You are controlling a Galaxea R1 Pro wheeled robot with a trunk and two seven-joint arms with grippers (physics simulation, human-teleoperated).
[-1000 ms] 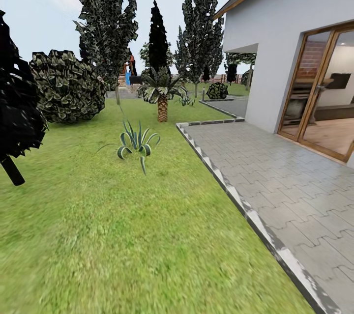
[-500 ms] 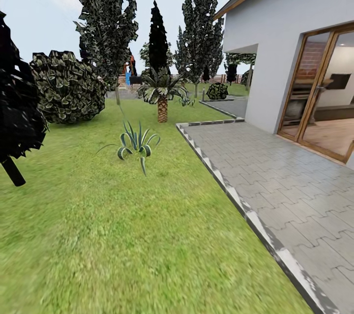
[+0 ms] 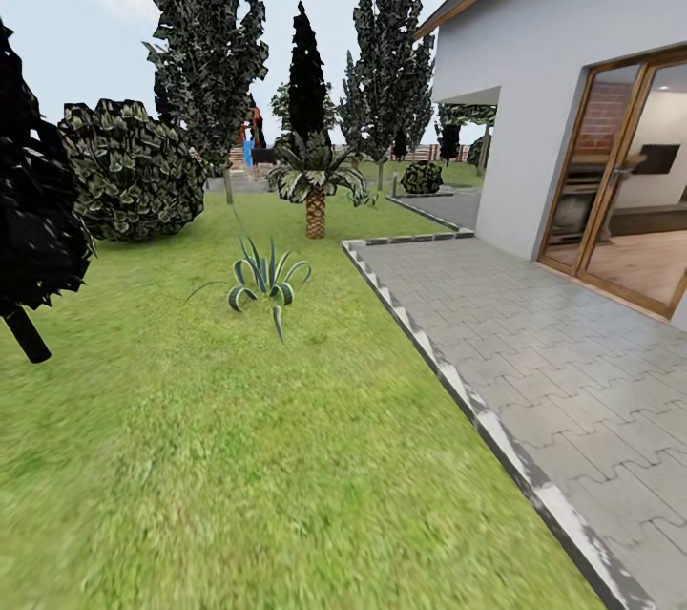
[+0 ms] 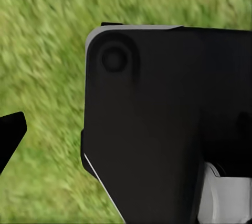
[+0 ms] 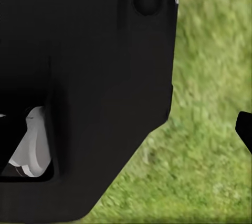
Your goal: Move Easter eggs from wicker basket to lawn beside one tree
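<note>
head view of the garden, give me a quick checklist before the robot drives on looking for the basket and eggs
1. Ground ahead is lawn: ok, open grass runs forward.
2. Wicker basket and eggs located: not ok, none of them can be made out among the plants.
3. Obstacles on the way: ok for now, the spiky plant and palm stand well ahead, and the dark tree stands off to the left.
4. Keeping off the paved patio: ok, its kerb lies to the right.
5. A tree with a pale trunk to choose: cannot tell, the tall tree has a thin trunk, too small to judge.
6. Hands empty and ready: ok.
</note>
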